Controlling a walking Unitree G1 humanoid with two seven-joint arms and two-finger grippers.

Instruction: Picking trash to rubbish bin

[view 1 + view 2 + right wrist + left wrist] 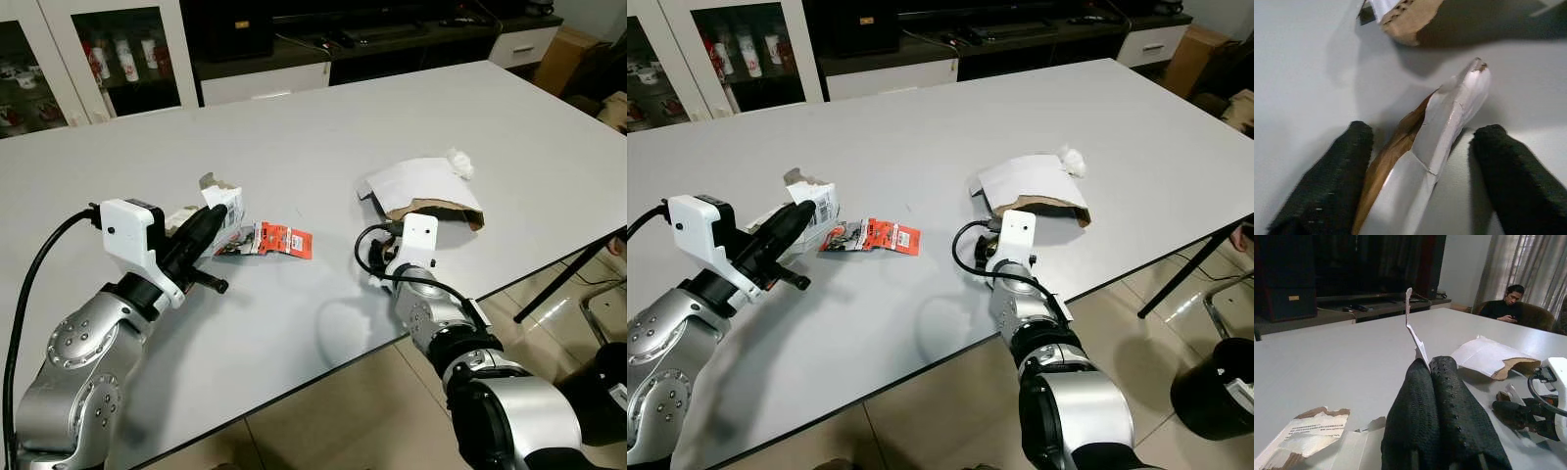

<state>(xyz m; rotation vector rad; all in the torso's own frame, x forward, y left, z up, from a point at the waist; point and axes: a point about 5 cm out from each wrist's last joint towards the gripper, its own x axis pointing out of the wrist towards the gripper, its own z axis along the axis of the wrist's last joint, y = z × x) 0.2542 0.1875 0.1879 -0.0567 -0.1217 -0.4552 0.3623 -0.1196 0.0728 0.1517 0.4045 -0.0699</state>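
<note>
The right gripper (1422, 171) is standing open on the grey table (323, 127), a strip of torn cardboard (1425, 147) lying between its fingers, touched by neither. Its fingertips are hidden behind the wrist camera in the head views. Just beyond the jaws a larger cardboard piece (421, 191) is lying, a white wad (458, 162) at its far edge. The left gripper (1437, 382) is pinching a thin white scrap (1415, 335), possibly paper. A red wrapper (279, 240) is lying just beside its jaws. A seated person (1508, 306) is showing beyond.
</note>
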